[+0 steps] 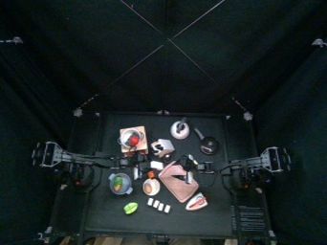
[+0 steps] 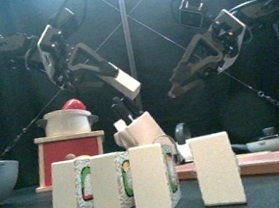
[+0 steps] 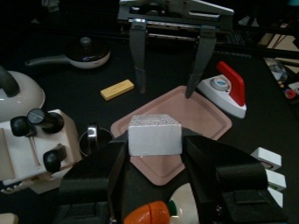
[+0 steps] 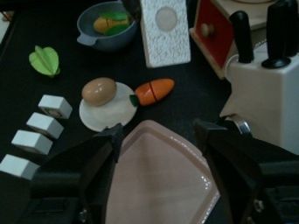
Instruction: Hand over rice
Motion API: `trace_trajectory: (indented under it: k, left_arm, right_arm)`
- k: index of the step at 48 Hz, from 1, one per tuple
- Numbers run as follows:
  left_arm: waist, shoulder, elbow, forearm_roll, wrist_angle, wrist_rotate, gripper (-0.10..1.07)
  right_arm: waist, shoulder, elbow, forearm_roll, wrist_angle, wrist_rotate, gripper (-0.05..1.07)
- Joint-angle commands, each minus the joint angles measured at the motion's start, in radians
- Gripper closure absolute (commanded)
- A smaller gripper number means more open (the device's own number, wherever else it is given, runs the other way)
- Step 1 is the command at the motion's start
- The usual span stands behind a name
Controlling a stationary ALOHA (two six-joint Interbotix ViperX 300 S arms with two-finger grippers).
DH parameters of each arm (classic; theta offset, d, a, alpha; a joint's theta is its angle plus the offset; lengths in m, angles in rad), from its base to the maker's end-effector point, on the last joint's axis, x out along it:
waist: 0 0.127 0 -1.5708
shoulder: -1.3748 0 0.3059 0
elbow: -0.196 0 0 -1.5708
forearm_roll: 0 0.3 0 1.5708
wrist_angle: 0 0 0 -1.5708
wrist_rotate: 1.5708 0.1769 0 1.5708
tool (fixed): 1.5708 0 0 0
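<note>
The rice (image 3: 155, 131) is a pale whitish block, and my left gripper (image 3: 156, 142) is shut on it, a jaw on each side. In the front view the rice (image 2: 126, 81) hangs tilted above the table's middle. My right gripper (image 3: 169, 87) faces it from across, open and apart from it, with nothing between its fingers. In the right wrist view the open right gripper (image 4: 162, 131) hovers over a pink plate (image 4: 158, 179), and a white block that looks like the rice (image 4: 165, 31) stands ahead of it. In the top view both grippers meet near the middle (image 1: 173, 163).
Under the hand-off lie the pink plate (image 3: 216, 118), a yellow bar (image 3: 117, 88) and a red-and-white piece (image 3: 228, 87). An egg (image 4: 100, 90), a carrot (image 4: 155, 88), a bowl (image 4: 105, 22), a knife block (image 4: 263, 74) and several white cartons (image 2: 128, 179) are close by. A pot (image 3: 84, 57) stands farther off.
</note>
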Motion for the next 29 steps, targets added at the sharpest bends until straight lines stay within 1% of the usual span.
trace_trajectory:
  k: [1, 9, 17, 29]
  left_arm:
    - [-0.002, 0.009, -0.044, 0.002, -0.002, 0.002, 0.43]
    - [-0.003, 0.028, -0.075, 0.008, -0.002, 0.002, 0.43]
    - [-0.034, 0.048, -0.106, 0.018, -0.002, 0.002, 0.43]
    - [-0.064, 0.078, -0.149, 0.043, 0.025, 0.002, 0.43]
  right_arm:
    - [-0.002, -0.005, -0.028, -0.011, -0.028, -0.008, 0.02]
    - [0.002, -0.005, -0.029, -0.034, -0.057, -0.008, 0.0]
    - [0.015, -0.014, -0.032, -0.063, -0.092, -0.006, 0.0]
    - [0.017, -0.023, -0.035, -0.063, -0.17, 0.0, 0.0]
